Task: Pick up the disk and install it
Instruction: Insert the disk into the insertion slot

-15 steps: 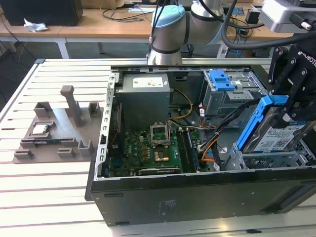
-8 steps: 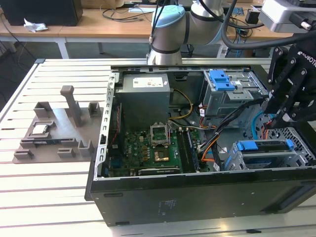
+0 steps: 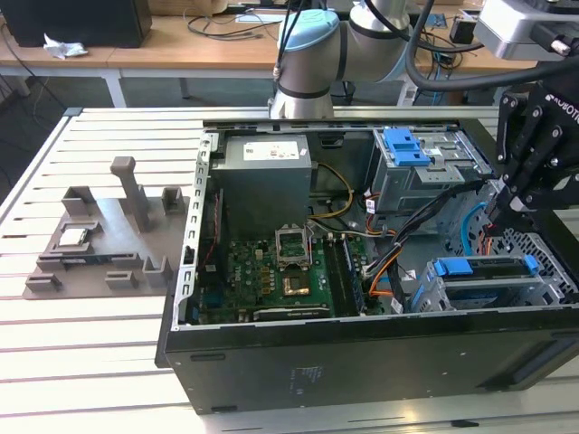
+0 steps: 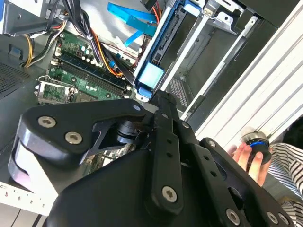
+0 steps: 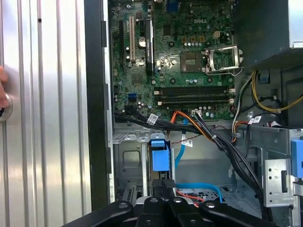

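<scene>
Likely a lab: slatted metal workbench point(image 3: 109, 362), open computer case point(image 3: 362, 362).

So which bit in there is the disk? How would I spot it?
Start at the open computer case on the slatted table. In its corner on the exterior view's right is a metal drive cage, just below the black pincer. The disk sits in that cage, marked by its blue plastic frame, unlike the green board beside it.
</scene>
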`<act>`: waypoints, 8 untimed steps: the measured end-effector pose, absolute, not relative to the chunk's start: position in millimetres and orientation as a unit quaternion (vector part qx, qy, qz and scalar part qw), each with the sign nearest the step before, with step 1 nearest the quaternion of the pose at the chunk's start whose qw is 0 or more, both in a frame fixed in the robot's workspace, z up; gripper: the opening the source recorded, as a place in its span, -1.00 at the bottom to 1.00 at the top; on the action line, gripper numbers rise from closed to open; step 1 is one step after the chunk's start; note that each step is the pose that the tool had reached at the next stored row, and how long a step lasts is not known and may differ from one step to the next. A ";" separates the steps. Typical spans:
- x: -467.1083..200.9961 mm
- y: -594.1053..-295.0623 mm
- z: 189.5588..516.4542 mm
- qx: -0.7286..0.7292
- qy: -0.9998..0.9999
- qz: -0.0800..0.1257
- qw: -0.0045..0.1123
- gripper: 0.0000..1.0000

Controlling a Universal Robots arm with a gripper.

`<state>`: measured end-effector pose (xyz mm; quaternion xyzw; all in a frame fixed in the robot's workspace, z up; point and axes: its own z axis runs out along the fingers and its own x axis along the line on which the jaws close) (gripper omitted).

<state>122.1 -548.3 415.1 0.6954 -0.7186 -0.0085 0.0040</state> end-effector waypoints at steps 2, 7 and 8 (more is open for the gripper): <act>122.1 -548.3 415.1 0.695 -0.719 -0.008 0.004 -0.79; 127.7 -548.3 414.9 0.695 -0.719 -0.009 0.004 -0.79; 131.4 -547.9 415.0 0.695 -0.719 -0.009 0.004 -0.79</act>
